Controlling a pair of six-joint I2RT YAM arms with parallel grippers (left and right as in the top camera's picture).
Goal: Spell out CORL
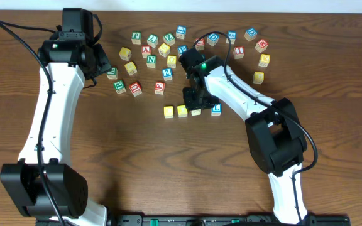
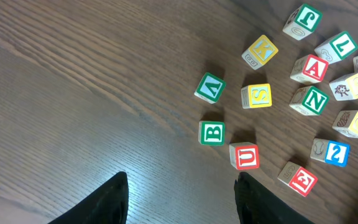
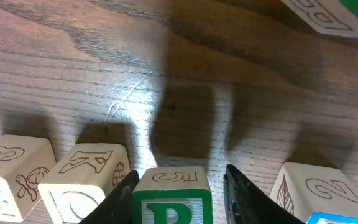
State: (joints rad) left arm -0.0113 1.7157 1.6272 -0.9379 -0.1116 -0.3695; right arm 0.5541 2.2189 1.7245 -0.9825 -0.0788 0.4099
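A row of four cubes lies on the table: two yellow-topped ones (image 1: pixel 168 112) (image 1: pixel 182 111), a green R cube (image 1: pixel 196 112) and a blue L cube (image 1: pixel 216 109). My right gripper (image 1: pixel 197 100) sits low over the row, straddling the R cube (image 3: pixel 173 196). In the right wrist view my right gripper (image 3: pixel 182 173) is open. One finger lies along the cube's left side, and a strip of table shows between the cube and the other finger. The neighbouring cubes (image 3: pixel 86 180) (image 3: pixel 316 193) stand close on either side. My left gripper (image 1: pixel 99 63) (image 2: pixel 181 177) hangs open over bare wood.
Several loose letter cubes are scattered behind the row, among them a red U (image 2: pixel 247 156), a green B (image 2: pixel 212 132) and a yellow S (image 2: pixel 257 96). Another cluster (image 1: pixel 256 47) lies at the back right. A cube's edge (image 3: pixel 328 15) shows just beyond the row.
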